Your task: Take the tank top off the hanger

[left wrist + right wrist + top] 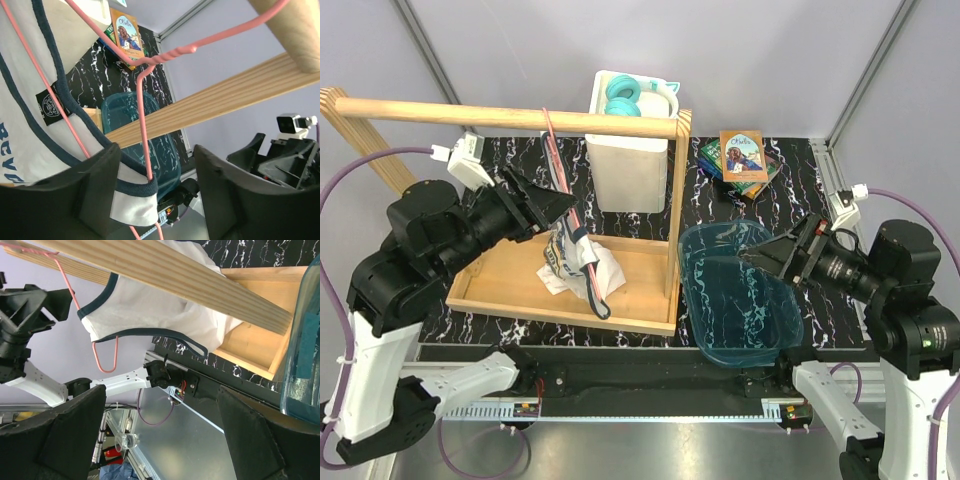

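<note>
The left gripper [560,203] is at the shirt's shoulder, jaws half spread, with a strap of the tank top [30,115] and the wire of the hanger [141,125] lying between them — nearest arm by far. The hanger rises from there to the wooden rail [510,115], shirt drooping below; the right gripper [752,255] — wide, empty — sits well apart.

The tabletop [798,165] is black with white marble veining. A shallow wooden tray [640,270], the base of a wooden rack, sits on its left and middle part, set at a slight angle to the front edge. Just behind the tray stands a tall white bin [625,175]. Right of the tray lies a translucent blue plastic tub [745,300] (whether it touches the tray's corner cannot be told). Toward the far right lies a small stack of books [745,155], a picture cover on top.
</note>
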